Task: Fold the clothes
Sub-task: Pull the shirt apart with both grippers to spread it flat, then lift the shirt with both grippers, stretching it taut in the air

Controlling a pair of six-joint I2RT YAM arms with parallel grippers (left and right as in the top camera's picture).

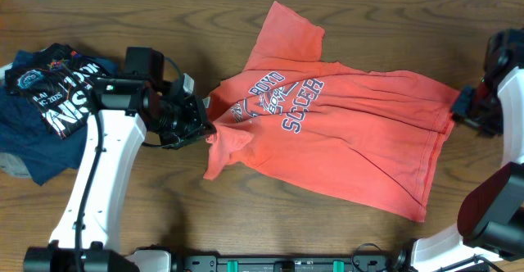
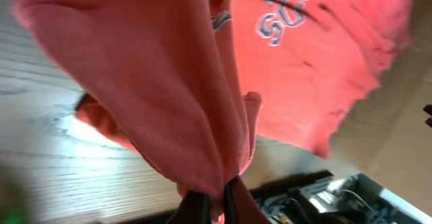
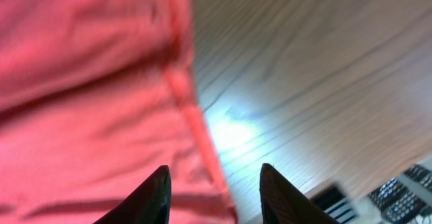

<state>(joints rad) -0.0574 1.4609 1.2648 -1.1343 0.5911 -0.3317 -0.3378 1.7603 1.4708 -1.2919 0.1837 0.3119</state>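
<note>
The coral-red T-shirt (image 1: 344, 133) with white lettering lies spread across the middle of the table, its hem toward the right. My left gripper (image 1: 205, 126) is shut on the shirt's left sleeve or shoulder edge; in the left wrist view the bunched red cloth (image 2: 175, 96) hangs from the pinched fingers (image 2: 214, 207). My right gripper (image 1: 460, 106) is open above the shirt's right hem corner. In the right wrist view its fingers (image 3: 214, 190) straddle the hem edge (image 3: 192, 116) well above the wood.
A pile of folded navy and black shirts (image 1: 49, 100) with white lettering lies at the far left. The wooden table (image 1: 123, 215) shows bare in front of and behind the shirt. Dark equipment sits along the front edge (image 1: 286, 264).
</note>
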